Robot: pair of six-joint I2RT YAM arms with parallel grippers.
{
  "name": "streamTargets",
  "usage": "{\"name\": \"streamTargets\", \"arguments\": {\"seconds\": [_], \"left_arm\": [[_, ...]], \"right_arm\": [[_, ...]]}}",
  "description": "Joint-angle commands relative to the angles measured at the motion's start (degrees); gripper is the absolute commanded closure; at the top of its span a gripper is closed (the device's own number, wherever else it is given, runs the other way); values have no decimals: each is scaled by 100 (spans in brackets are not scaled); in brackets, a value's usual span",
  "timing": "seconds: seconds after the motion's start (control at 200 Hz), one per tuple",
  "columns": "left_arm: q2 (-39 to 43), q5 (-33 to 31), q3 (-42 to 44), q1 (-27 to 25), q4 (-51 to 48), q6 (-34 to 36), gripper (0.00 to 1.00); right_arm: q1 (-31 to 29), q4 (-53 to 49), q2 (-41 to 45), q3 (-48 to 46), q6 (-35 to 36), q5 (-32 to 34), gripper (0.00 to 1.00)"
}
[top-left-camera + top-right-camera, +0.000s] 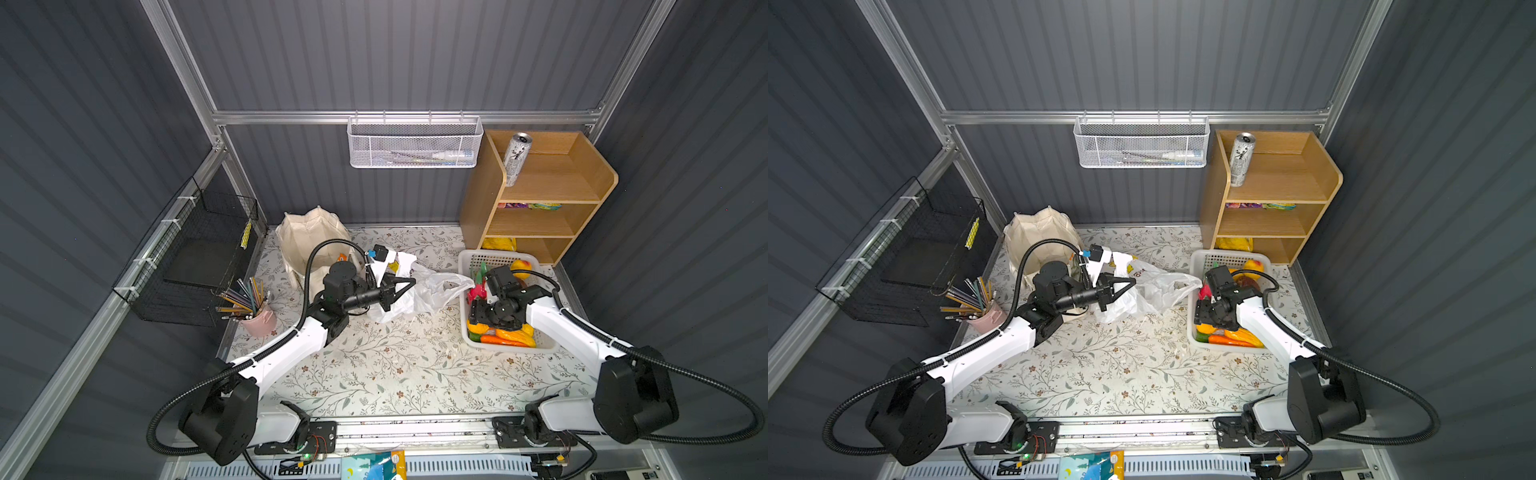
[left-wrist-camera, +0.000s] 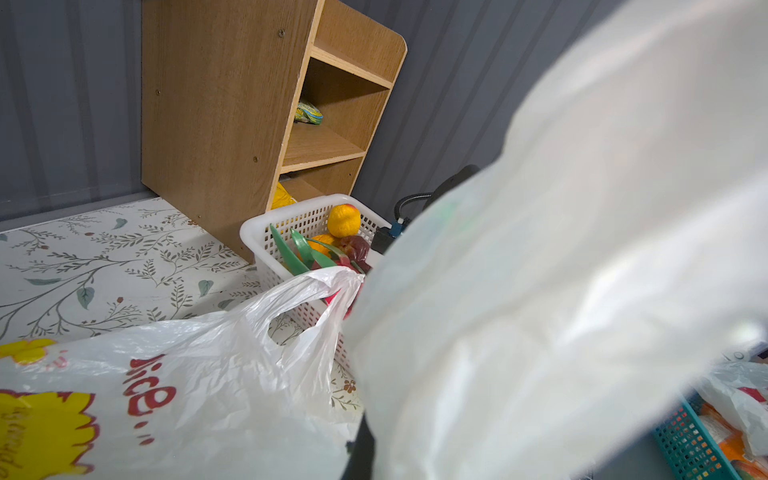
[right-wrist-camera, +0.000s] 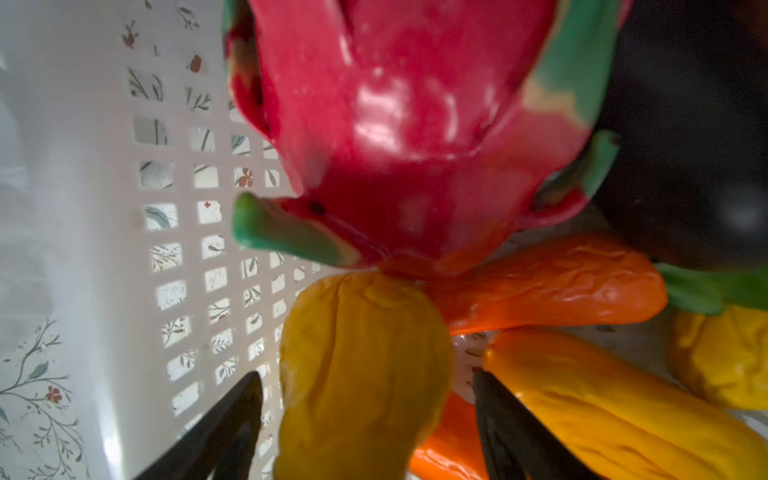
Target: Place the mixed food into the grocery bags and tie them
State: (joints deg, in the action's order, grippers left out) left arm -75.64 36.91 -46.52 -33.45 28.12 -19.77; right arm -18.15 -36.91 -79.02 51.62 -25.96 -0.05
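Left tool (image 1: 412, 282) clenched on plastic bag (image 1: 436, 293). Right tool (image 3: 365, 376) spread wide; yellow fruit (image 3: 365, 328) between fingers, dragon fruit (image 3: 415, 124) just beyond tips.

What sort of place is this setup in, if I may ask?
Likely a robot test booth, staged like a pantry: grey panel walls on an aluminium frame, a floral table, a wooden shelf.

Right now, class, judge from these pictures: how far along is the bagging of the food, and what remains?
Done: little that shows; the plastic bag lies slack and untied. In hand: the left pincer pinches the bag's edge, while the open right pincer straddles a yellow fruit in the basket. Still to do: the basket's produce, the can and packets on the shelf, then tying it and the tote.
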Motion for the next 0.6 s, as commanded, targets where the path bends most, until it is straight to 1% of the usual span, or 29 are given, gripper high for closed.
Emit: {"name": "streamTargets", "arguments": {"seconds": [0.0, 0.09, 0.16, 0.23, 0.32, 0.37, 0.465, 0.595], "left_arm": [[-4, 143, 35, -12, 291, -154, 100], [-50, 170, 40, -12, 334, -218, 100], [-91, 186, 13, -12, 343, -253, 100], [-101, 205, -27, -12, 343, -282, 100], [-96, 221, -88, -12, 301, -277, 100], [-104, 241, -103, -12, 274, -281, 100], [-134, 294, -134, -8, 333, -353, 100], [-203, 360, -129, -12, 567, -530, 100]], "right_arm": [[-5, 144, -50, -79, 31, 41, 23], [9, 196, -21, -117, 34, 6, 25], [55, 9, 53, -2, 31, -51, 22], [150, -90, 456, 48, -24, 69, 20], [664, -76, 1206, 88, -96, -23, 19], [989, -111, 1445, 197, -40, -62, 19], [1638, -291, 1431, 537, 160, -330, 19], [2337, -253, 863, 905, 296, -641, 20]]}}
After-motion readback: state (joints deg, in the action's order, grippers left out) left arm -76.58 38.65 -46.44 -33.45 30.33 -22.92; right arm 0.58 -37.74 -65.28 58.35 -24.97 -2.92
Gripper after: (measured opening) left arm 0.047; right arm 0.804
